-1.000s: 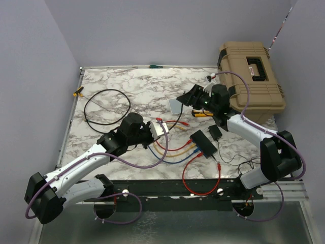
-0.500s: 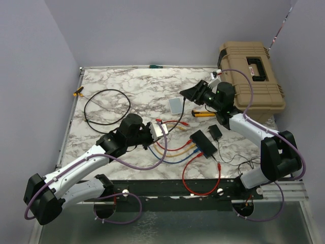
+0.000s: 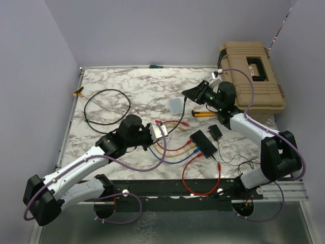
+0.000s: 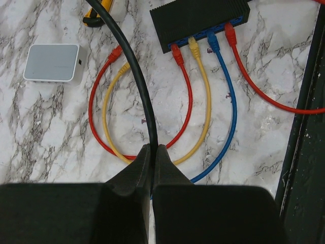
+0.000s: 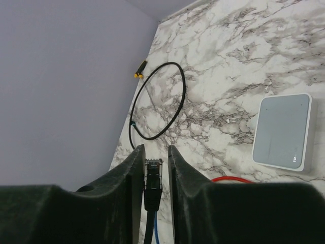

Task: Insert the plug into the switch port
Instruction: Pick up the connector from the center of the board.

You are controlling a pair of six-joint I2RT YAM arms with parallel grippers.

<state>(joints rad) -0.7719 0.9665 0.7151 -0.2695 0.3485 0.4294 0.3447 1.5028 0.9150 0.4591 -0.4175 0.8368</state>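
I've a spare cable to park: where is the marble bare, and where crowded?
Bare: far marble between the black cable loop and tan case, behind the grey-white box. Crowded: patch cables at the switch, beside the left pincer gripping the black lead; right pincer is closing on the plug.

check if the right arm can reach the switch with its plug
Probably yes: the switch lies uncovered close by, with nothing over it, though the right gripper closing on the plug now points away from it.
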